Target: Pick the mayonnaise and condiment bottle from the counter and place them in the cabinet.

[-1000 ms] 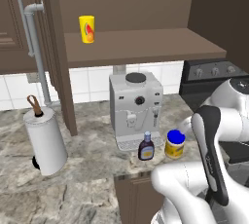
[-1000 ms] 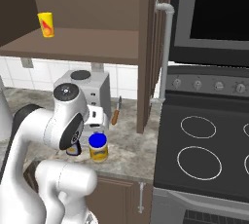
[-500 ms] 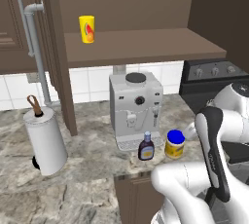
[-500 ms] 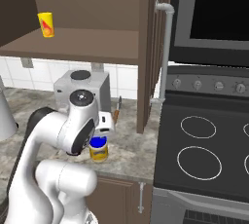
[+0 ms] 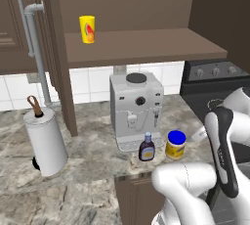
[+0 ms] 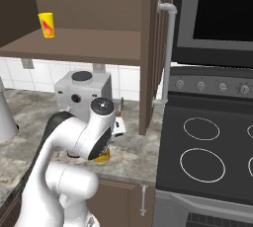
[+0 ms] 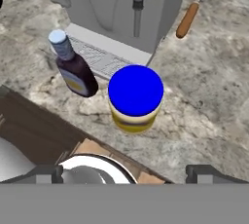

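Hand view puts the mayonnaise (image 7: 135,99) upright, dead ahead between my wide-open, empty gripper (image 7: 126,172) tips, probably still short of it, condiment bottle (image 7: 73,67) just beside the jar.

Grey boxy coffee machine (image 5: 135,109) at frame centre, white paper towel roll (image 5: 45,142) lower left, yellow cup (image 5: 87,29) upper left, black stove (image 6: 212,147) at right.

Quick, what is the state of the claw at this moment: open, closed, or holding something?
Claw: open and empty, above the mayonnaise, not touching it.
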